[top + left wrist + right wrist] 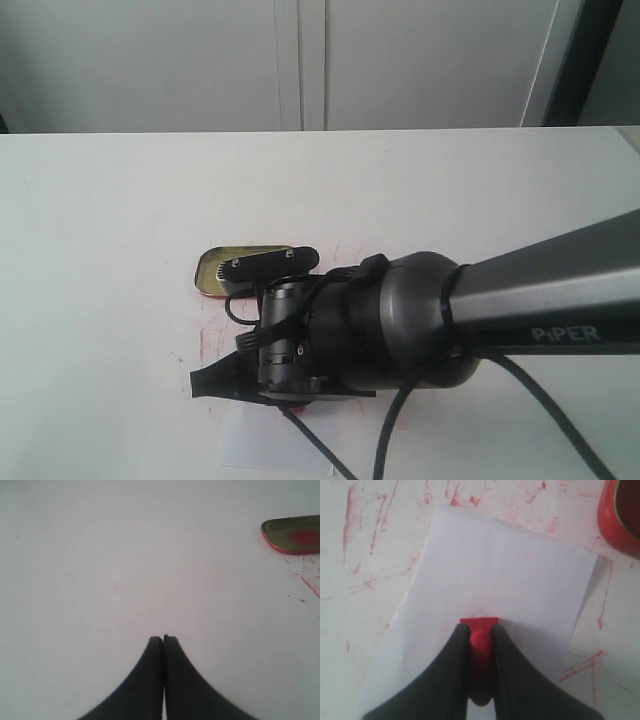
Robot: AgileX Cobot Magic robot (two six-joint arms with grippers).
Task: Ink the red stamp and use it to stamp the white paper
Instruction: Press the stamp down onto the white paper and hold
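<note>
Now right gripper (480, 630) pinches red stamp (479, 623) by handle over white paper (505, 575); I judge it light, rigid, slick; left gripper (163, 639) clenched, empty.

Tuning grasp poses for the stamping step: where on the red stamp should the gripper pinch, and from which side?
Pinch the narrow handle of the red stamp, coming from the handle end, opposite the block base. The right gripper grips it that way now: one finger on each side of the handle, with the wider base showing past the fingertips and facing the white paper.
</note>
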